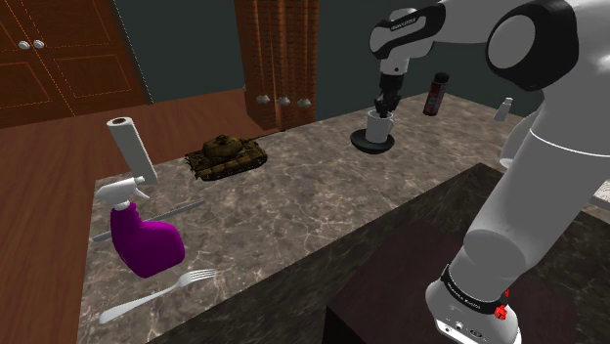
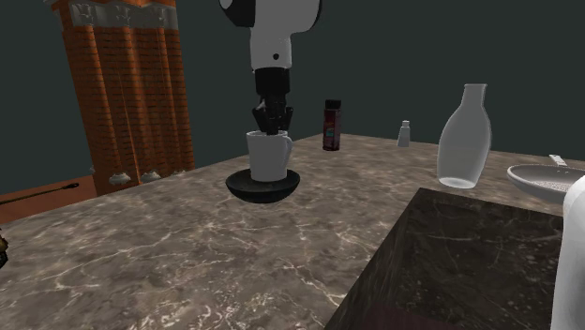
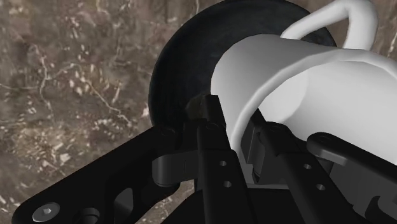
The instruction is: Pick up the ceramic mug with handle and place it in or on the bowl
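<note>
The white mug stands upright in the dark bowl on the marbled worktop. The gripper is clamped on the mug's rim wall, one finger inside and one outside.

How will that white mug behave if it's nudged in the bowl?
The mug looks rigid, so it likely won't flex. Standing tall in the shallow curved bowl, it may rock or tip. Its smooth wall could slip.
</note>
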Action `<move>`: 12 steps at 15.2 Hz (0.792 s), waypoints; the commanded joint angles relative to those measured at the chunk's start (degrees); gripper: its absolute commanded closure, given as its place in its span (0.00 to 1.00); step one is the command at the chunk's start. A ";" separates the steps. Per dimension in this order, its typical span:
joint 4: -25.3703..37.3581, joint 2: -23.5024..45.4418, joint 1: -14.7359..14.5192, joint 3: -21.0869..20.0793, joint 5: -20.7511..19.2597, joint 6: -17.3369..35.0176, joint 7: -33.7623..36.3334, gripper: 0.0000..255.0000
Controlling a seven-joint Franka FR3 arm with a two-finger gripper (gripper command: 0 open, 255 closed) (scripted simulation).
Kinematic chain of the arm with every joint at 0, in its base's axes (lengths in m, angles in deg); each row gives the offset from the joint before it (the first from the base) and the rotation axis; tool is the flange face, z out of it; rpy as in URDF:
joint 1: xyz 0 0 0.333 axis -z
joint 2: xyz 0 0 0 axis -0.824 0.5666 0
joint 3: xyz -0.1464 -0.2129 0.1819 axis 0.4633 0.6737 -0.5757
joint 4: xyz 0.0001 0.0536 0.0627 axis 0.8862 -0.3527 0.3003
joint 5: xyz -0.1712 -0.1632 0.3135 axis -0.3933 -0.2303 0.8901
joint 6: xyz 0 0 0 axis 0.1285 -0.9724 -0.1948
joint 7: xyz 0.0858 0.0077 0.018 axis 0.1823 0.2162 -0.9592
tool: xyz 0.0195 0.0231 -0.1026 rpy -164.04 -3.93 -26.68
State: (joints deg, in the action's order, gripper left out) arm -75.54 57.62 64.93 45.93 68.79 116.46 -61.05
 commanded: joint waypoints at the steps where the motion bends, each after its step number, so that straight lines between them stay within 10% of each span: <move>1: -0.04 -0.02 0.00 0.00 0.00 0.05 0.00 1.00; 3: -0.04 -0.02 0.00 0.00 0.00 0.05 0.00 1.00; 4: -0.04 -0.03 0.00 0.00 0.00 0.05 0.00 0.00; 12: 5.92 0.15 0.12 0.10 0.00 -5.76 0.00 0.00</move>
State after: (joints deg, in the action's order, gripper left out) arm -71.60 57.68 64.95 45.94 68.79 112.66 -60.94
